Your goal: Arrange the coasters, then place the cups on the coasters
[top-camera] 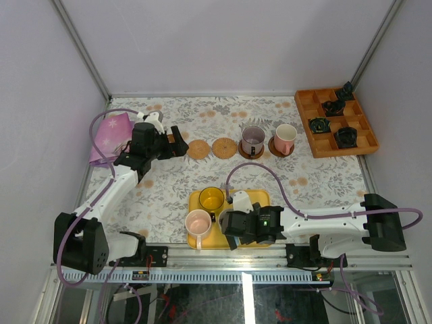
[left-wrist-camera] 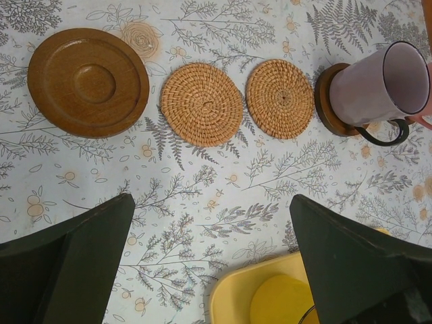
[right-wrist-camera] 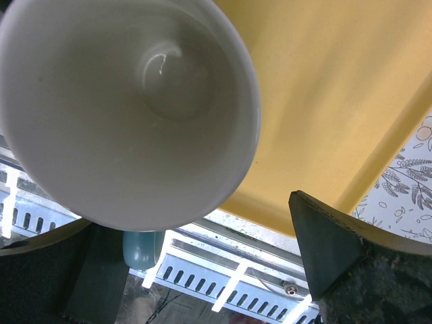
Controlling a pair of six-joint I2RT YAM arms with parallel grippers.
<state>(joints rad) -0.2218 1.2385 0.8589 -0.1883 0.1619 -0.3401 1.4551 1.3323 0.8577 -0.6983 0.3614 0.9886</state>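
From above, you have the left gripper (top-camera: 177, 143) out over the far part of the table (top-camera: 169, 196), its jaws spread and nothing between them. Just right of it, a woven coaster (top-camera: 197, 149) and a second woven coaster (top-camera: 223, 147) lie side by side. Next in the row, the purple-grey cup (top-camera: 252, 140) and the cream-pink cup (top-camera: 285, 138) each stand on a dark coaster (top-camera: 273, 147). Near your arm bases, the yellow cup (top-camera: 212, 199) and the pink cup (top-camera: 198, 223) stand on the yellow tray (top-camera: 260, 199). The right gripper (top-camera: 226, 226) hangs over that tray just beside the pink cup. The orange compartment box (top-camera: 335, 121) sits at the far right and a pink bag (top-camera: 111, 137) at the far left.

Your left wrist camera shows the left gripper (left-wrist-camera: 210, 202) wide apart above bare tablecloth. Beyond the fingers runs a row: a bare dark coaster (left-wrist-camera: 88, 81), two woven coasters (left-wrist-camera: 202, 104), then the purple-grey cup (left-wrist-camera: 378, 84) on its own dark disc. A corner of the yellow tray (left-wrist-camera: 233, 297) shows at the bottom edge.

Your right wrist camera shows the right gripper (right-wrist-camera: 192, 216) with jaws spread over the yellow tray (right-wrist-camera: 324, 81). The light blue cup (right-wrist-camera: 121, 101), pale inside, fills the upper left; its rim overlaps the left-side finger, though you cannot tell whether they touch, and it is well clear of the other.
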